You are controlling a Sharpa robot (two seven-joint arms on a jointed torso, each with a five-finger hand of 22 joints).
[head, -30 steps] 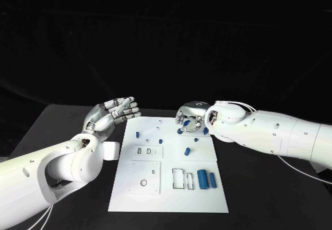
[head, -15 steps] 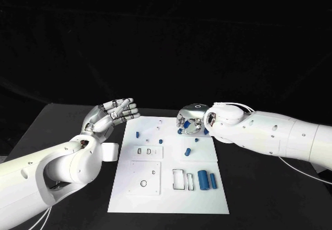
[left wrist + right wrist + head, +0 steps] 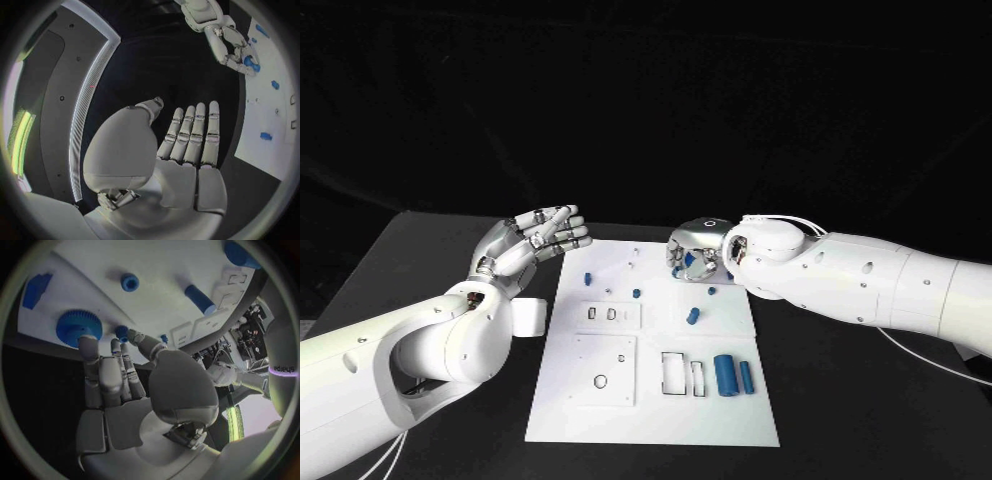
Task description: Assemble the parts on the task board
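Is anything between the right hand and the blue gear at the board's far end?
Nothing visible. In the right wrist view the right hand has its fingertips right at the blue gear on the task board; contact cannot be confirmed.

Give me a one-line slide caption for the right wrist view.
Right hand reaching its fingers to a blue gear on the white task board.

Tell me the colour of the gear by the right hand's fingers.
Blue. The gear shows best in the right wrist view, lying on the white task board.

A flat white rectangular task board (image 3: 651, 400) lies at lower centre, small blue plastic parts (image 3: 726, 373) scattered across it.
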